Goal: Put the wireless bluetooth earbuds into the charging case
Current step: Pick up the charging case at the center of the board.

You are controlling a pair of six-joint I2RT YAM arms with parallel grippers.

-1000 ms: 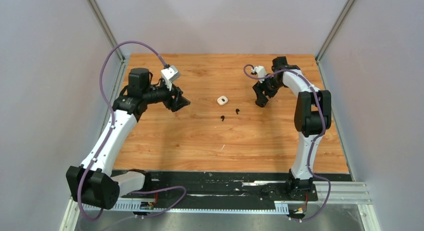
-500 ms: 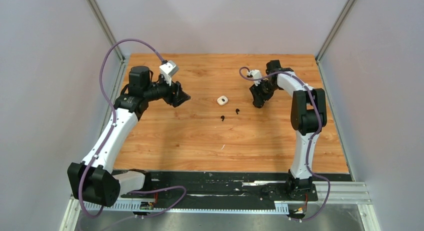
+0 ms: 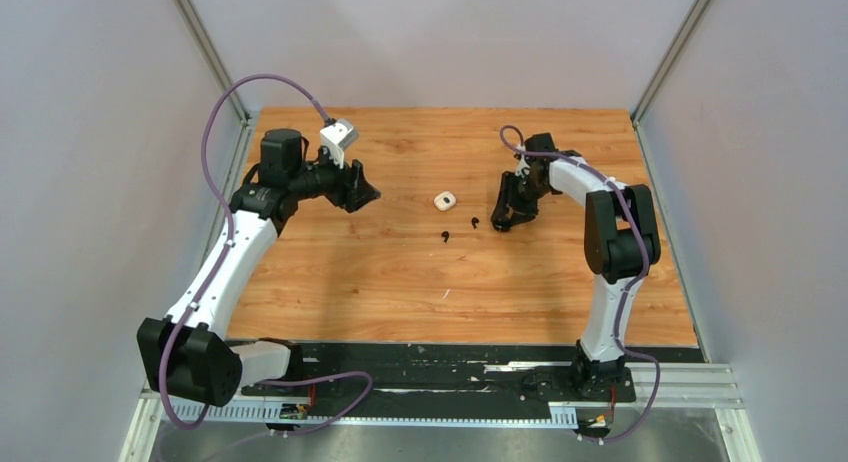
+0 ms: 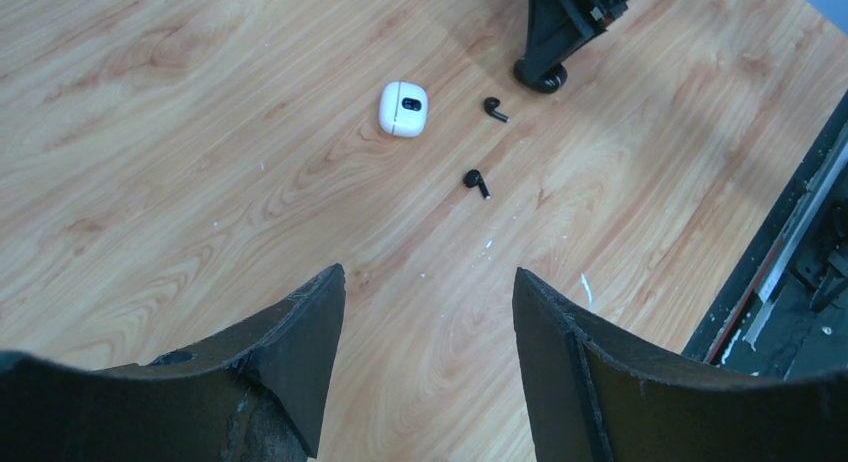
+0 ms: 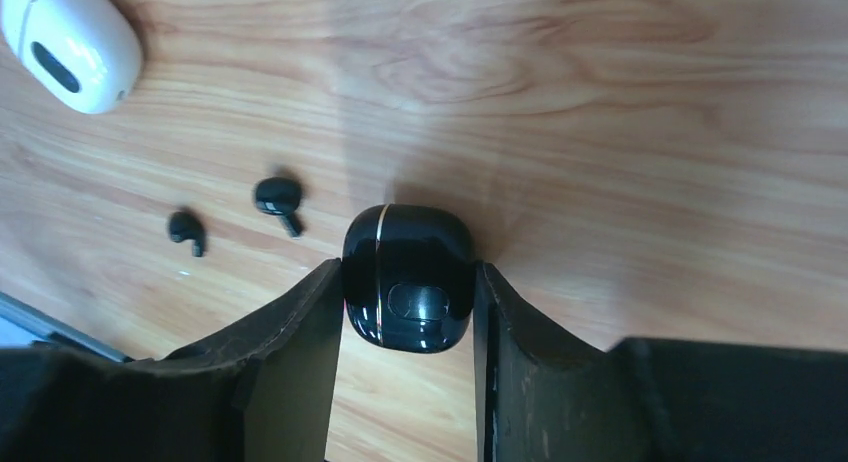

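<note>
At the left of the wooden worktop [image 3: 380, 292], the left end effector [image 3: 362, 195] hangs above the wood. Its jaws stand wide apart, and its own wrist view shows only bare boards in the gap.

To its right, near the middle of the worktop, lies a white charging case [image 3: 445, 200], a rounded pebble shape with a small dark mark on its upper face. On the side of it nearer the arm bases lie two black earbuds, each tiny and stemmed. The left earbud [image 3: 445, 236] sits almost straight in front of the white case. The right earbud [image 3: 474, 222] lies a little farther right and close to the right arm's fingers. The two are apart from each other and from both cases, touching only wood.

Farther right, the right end effector [image 3: 503, 220] is down at the worktop. Its wrist view shows a glossy black charging case [image 5: 408, 277] with a thin gold line between the two fingers. Both fingers press against the case's sides, so it is gripped.
</note>
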